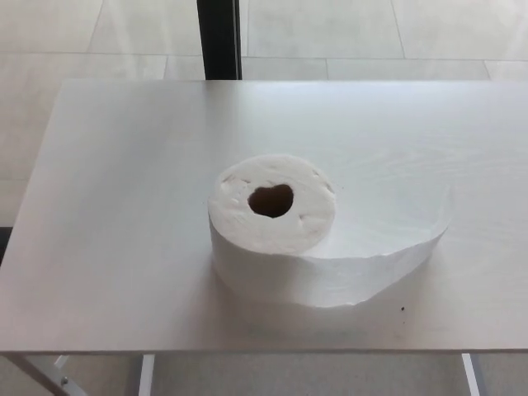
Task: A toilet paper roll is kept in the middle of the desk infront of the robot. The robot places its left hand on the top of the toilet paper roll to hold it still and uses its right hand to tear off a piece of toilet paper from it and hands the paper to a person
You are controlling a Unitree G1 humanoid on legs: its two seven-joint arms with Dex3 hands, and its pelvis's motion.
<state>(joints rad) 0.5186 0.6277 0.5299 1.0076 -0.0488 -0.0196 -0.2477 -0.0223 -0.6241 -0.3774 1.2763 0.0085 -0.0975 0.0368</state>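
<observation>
You look down on a pale desk with light metal legs, standing on a tiled floor; a dark post rises behind it.

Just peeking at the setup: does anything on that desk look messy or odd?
Only slightly: the toilet paper roll stands on end mid-desk, and a loose tail of paper has unwound, curving to its right. The roll's top looks a little dented.

The bench runs off the right edge, its legs cut by the bottom edge.
</observation>
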